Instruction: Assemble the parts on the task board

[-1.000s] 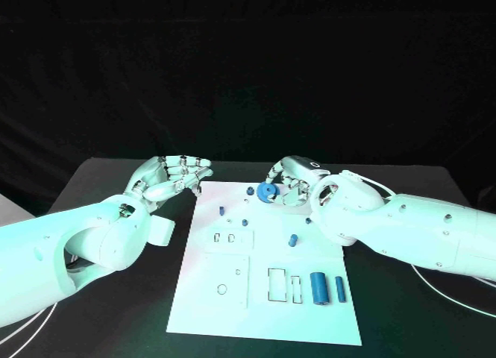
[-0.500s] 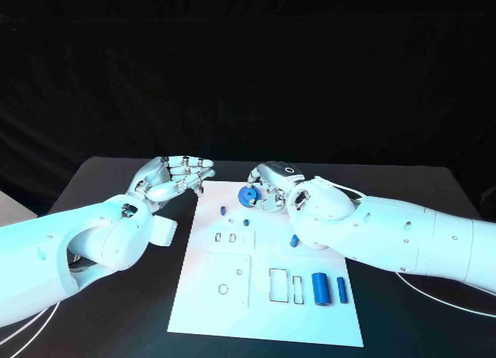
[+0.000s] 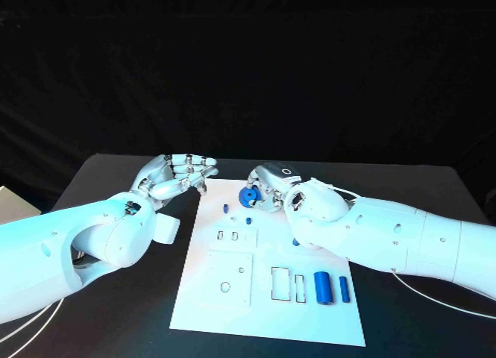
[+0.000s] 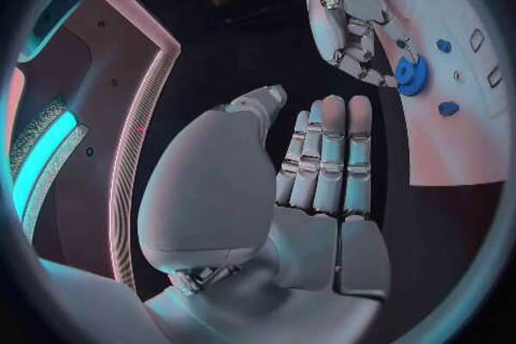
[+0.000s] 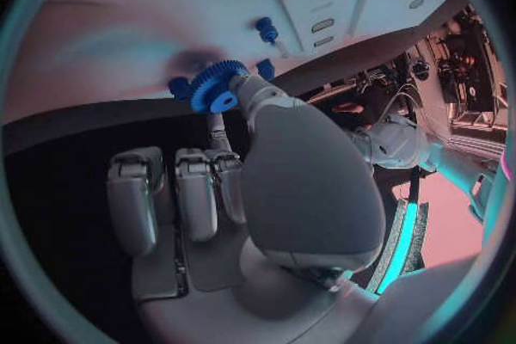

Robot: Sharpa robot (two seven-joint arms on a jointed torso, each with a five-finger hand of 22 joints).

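Note:
The white task board [image 3: 228,298] lies in the middle of the table. My right hand [image 3: 274,184] hovers over its far end and pinches a blue toothed gear [image 3: 249,196] just above the board. The right wrist view shows this gear [image 5: 218,86] at the fingertips of the right hand [image 5: 215,189], over the board [image 5: 129,26] near a small blue peg [image 5: 266,28]. My left hand [image 3: 179,174] is raised beside the board's far left corner, fingers stretched out, holding nothing. In the left wrist view, the left hand [image 4: 312,168] faces the right hand [image 4: 355,21] and the gear [image 4: 408,75].
Small blue pegs [image 3: 226,208] [image 3: 249,220] stand in the board's far part. Two blue cylinders [image 3: 321,287] [image 3: 344,289] lie side by side at its near right, next to rectangular slots [image 3: 280,283]. A square panel with a round hole [image 3: 225,286] sits near left.
My right hand has carried the gear leftward across the board's far end, then nearly stopped. The left hand has stayed in place.

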